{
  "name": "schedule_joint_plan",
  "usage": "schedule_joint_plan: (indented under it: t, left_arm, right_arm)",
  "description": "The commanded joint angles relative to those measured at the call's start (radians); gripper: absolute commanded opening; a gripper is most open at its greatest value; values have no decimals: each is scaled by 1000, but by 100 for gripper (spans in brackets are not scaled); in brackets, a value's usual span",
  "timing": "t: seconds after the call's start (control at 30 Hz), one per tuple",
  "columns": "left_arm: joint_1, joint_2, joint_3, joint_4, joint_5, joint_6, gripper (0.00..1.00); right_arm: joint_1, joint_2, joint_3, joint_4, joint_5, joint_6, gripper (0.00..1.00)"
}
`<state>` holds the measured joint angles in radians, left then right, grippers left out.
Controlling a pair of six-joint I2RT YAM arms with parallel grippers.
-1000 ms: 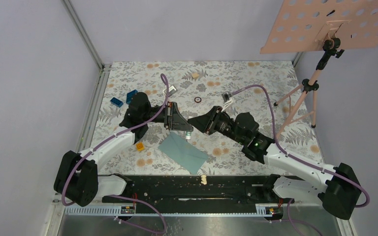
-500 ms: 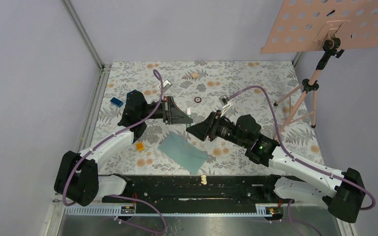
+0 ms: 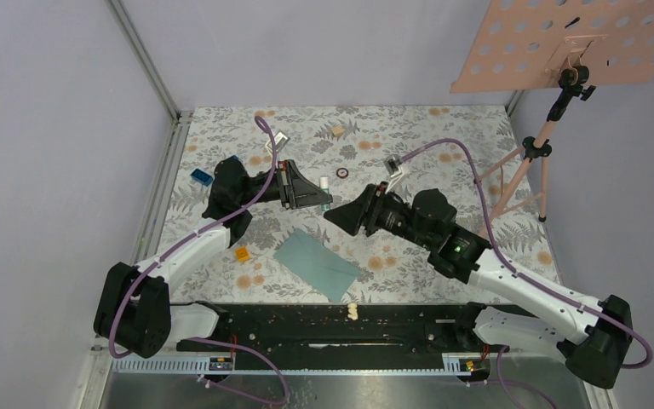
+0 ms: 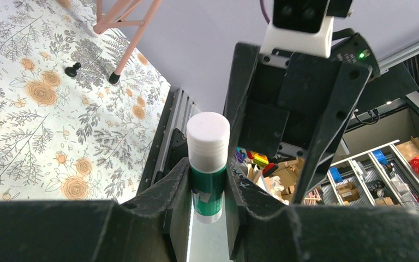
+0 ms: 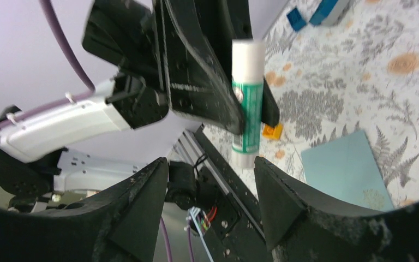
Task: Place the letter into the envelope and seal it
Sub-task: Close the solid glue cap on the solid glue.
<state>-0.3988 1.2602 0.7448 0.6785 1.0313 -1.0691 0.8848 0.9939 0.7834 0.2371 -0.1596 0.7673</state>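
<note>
Green-and-white glue stick [image 4: 208, 164] sits clamped around its body by the left gripper [image 4: 207, 180], its white cap [image 4: 208, 131] pointing across the line of the right gripper [image 5: 210, 174], whose jaws stand wide apart just short of it with nothing between them. To uncap it cleanly, I judge the right jaws should centre on the cap, close squarely and pull along the stick's axis while the left holds firm. Below and nearer the bases, the envelope [image 3: 317, 264] lies flat on the table [image 3: 443, 136], well apart from both grippers; the letter does not show, perhaps already inside.
</note>
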Motion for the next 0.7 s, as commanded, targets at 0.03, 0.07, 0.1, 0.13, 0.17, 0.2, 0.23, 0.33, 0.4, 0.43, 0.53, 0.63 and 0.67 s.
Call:
schedule_joint_plan:
  t: [0.03, 0.07, 0.1, 0.13, 0.17, 0.2, 0.23, 0.33, 0.4, 0.43, 0.53, 0.63, 0.67]
  left_arm:
    - [2, -27, 31, 80, 6, -6, 0]
    - [3, -29, 30, 80, 11, -6, 0]
    - [3, -31, 30, 79, 14, -6, 0]
    - [3, -31, 30, 79, 16, -6, 0]
    - [3, -33, 30, 78, 20, -6, 0]
    - [4, -34, 31, 78, 23, -6, 0]
    - [3, -34, 32, 78, 25, -6, 0]
    - [3, -38, 36, 76, 31, -8, 0]
    - [3, -40, 37, 70, 33, -7, 0]
    - [2, -41, 37, 69, 34, -6, 0]
    - [3, -47, 39, 62, 34, -2, 0]
    - [2, -48, 41, 61, 37, -1, 0]
    - [3, -47, 41, 61, 40, 0, 0]
  right_arm:
    - [-53, 6, 91, 11, 41, -31, 67]
    - [-73, 19, 110, 5, 29, -27, 67]
    - [-85, 34, 124, -1, 16, -25, 67]
    - [-96, 50, 140, -6, 2, -24, 67]
    - [-105, 68, 160, -12, -19, -24, 67]
    - [-113, 89, 181, -18, -41, -22, 67]
    - [-119, 110, 203, -28, -61, -22, 67]
    - [-126, 166, 251, -35, -115, -16, 66]
    - [-127, 194, 271, -30, -133, -13, 66]
    - [-127, 205, 279, -30, -141, -11, 66]
    - [-128, 223, 287, -22, -153, -4, 63]
    - [-127, 226, 284, -14, -151, -2, 59]
    - [-129, 225, 281, -10, -146, -1, 57]
